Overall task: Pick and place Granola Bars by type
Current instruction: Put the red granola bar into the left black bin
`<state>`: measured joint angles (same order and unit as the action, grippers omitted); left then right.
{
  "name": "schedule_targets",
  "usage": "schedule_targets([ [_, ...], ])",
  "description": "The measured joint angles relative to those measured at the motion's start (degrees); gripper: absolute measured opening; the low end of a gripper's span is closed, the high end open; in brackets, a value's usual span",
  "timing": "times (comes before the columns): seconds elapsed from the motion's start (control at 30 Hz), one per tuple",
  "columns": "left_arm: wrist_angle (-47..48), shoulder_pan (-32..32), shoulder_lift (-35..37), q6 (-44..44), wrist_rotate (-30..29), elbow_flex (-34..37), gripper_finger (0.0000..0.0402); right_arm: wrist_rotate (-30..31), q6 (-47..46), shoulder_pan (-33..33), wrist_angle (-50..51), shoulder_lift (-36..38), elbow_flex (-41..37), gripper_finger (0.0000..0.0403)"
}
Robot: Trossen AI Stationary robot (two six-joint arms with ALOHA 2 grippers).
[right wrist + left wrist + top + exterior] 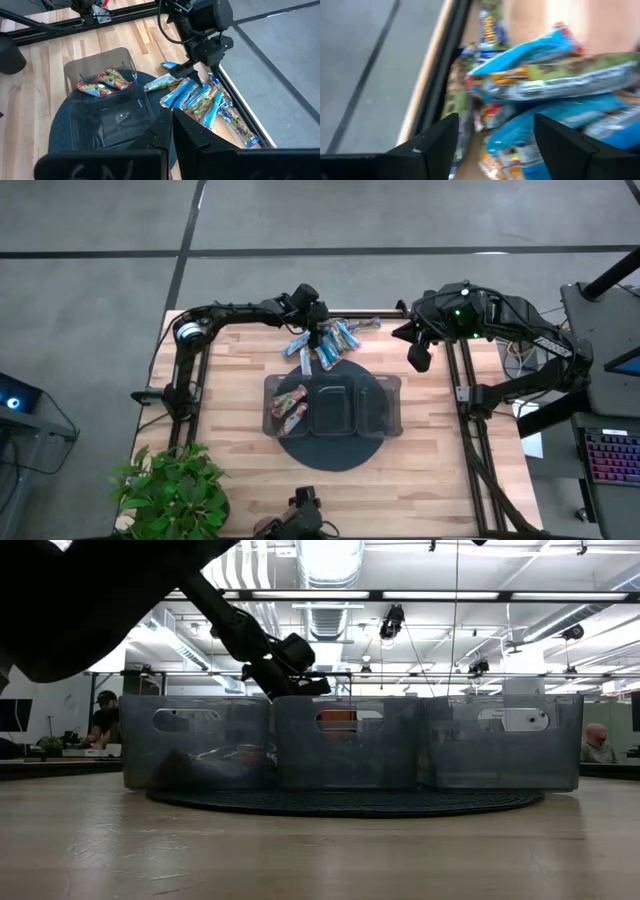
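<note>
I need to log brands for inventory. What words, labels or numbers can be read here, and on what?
None can be read.
Granola bars: printing shows on the wrappers, but too blurred and small in every view.
Tray: no label visible.
Left gripper, right gripper: no markings legible.

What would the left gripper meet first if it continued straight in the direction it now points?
Most likely the pile of bars. The left gripper is open and points straight at it, with a light blue bar lying nearest in the gap between its fingers. How far off that bar is cannot be judged for certain.
</note>
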<state>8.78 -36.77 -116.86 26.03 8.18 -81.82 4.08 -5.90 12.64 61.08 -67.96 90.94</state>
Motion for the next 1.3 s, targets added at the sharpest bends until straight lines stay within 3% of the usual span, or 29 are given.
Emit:
schedule_targets([
  [0.27,-0.9,0.2,0.0,-3.8,-0.7,0.6,0.0238,0.0,-0.1,0.0,0.0,0.0,0.0,0.0009],
  [0.47,-0.3,1.6,-1.7,-8.0,-5.6,0.6,0.0238,0.2,-0.1,0.0,0.0,0.0,0.0,0.0009],
  [0.97,6.5,3.7,-1.4,-8.4,-5.9,0.6,0.0238,0.3,-0.1,0.0,0.0,0.0,0.0,0.0009],
  [1.3,5.5,3.8,-1.1,-2.2,-5.9,0.7,0.0238,0.3,0.1,0.0,0.0,0.0,0.0,0.0009],
])
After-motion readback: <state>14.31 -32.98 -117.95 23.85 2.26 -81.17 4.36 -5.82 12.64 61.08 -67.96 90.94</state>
